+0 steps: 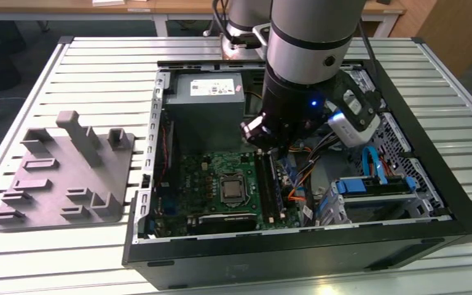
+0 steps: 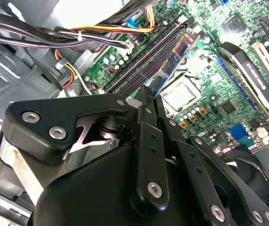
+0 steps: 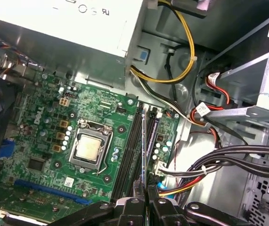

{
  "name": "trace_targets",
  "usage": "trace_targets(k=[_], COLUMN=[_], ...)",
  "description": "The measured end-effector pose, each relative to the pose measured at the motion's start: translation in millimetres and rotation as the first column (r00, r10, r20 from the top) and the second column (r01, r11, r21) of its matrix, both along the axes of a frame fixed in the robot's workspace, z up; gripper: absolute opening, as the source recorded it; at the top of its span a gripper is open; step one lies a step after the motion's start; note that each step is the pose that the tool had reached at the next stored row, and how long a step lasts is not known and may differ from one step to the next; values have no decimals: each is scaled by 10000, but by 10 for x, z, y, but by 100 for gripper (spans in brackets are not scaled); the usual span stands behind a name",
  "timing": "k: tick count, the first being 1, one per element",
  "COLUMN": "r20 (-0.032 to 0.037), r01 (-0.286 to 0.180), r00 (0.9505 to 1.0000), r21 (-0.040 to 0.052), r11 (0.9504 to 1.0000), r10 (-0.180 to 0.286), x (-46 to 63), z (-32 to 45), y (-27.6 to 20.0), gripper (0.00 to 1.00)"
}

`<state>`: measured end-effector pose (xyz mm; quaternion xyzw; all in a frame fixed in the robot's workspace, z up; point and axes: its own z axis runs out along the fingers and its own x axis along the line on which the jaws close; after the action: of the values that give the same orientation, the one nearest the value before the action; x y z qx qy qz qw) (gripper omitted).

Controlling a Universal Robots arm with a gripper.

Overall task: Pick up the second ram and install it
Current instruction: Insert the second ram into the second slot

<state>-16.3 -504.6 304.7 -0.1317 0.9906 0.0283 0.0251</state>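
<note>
At the table's [image 1: 96, 61] edge on the exterior view's left we see a grey fixture [image 1: 64, 178]. The open case [image 1: 302, 246] sits mid-table, and a green board [image 1: 211, 178] lies on its floor. Above the board's slots [image 3: 133, 141], the gripper [image 1: 260, 140] has its fingers [image 3: 134, 205] pinched on one end of the ram [image 3: 143, 141]. The ram stands on edge along the slots, beside the processor [image 3: 89, 149].

Right now I see a printed label [image 1: 211, 90] on the power supply [image 1: 203, 110] just beyond the gripper [image 1: 262, 146]; I can't read any of it.
</note>
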Motion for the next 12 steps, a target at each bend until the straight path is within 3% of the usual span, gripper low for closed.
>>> trace_targets(k=[12], r20=[0], r01=[672], r00=[9977], r21=[1], r11=[9977], r10=[-672], x=[0], z=[-3], y=[0], gripper=[14])
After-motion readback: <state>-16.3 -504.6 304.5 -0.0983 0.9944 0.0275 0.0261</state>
